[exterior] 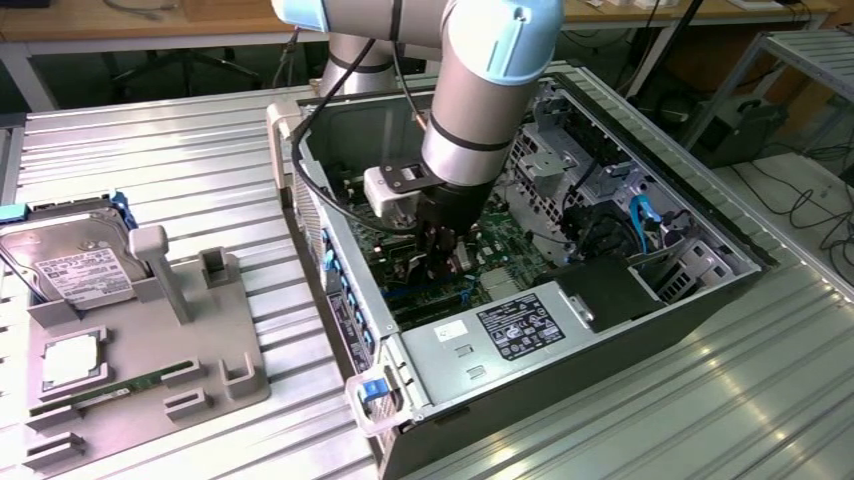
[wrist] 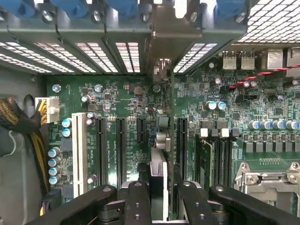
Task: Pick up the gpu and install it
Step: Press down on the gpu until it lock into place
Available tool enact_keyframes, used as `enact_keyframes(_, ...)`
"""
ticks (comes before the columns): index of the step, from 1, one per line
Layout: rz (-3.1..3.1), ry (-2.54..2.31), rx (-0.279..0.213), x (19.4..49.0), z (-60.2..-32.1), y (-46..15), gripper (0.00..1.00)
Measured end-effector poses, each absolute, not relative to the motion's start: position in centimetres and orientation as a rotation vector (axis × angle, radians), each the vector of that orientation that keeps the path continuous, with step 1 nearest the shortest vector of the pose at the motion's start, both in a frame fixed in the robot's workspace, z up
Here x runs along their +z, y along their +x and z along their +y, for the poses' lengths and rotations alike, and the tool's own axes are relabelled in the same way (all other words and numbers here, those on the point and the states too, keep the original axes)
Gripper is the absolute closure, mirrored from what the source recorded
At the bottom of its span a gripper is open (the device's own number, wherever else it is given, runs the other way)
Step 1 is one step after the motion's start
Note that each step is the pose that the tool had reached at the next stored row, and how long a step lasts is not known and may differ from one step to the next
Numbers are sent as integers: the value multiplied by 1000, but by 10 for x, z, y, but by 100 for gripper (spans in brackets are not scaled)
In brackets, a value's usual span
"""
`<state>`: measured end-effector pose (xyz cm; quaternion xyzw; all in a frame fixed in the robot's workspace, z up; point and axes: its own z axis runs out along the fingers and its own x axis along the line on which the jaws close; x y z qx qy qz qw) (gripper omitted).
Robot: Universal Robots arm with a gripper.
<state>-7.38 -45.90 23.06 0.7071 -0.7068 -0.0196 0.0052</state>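
Gpu held on edge above the motherboard slots

Gpu [wrist: 159, 154] stands edge-on between the gripper [wrist: 159, 197] fingers [wrist: 138, 201], clamped from both sides, its metal bracket toward the case's rear vents; black expansion slots [wrist: 119, 140] flank it on the green motherboard [wrist: 126, 103]; in the exterior view the arm [exterior: 481, 100] reaches into the open computer case [exterior: 694, 210]; at nine o'clock, well apart, a hard drive [exterior: 67, 265] rests on a grey fixture tray [exterior: 214, 350].

Ribbed metal table [exterior: 200, 150] (brightly lit) — wooden desks [exterior: 160, 20], cables behind.

The computer case [exterior: 534, 300] lay open on the desk [exterior: 174, 150]. The gripper [exterior: 447, 262] hung inside it, holding the gpu [wrist: 159, 154] edge-on over the motherboard [wrist: 122, 122]. The hard drive [exterior: 67, 265] sat at the case's nine o'clock in the exterior view.
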Motion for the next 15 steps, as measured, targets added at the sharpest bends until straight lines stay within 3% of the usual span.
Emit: enact_keyframes(15, -2215, 2216, -63, 223, -459, -75, 73)
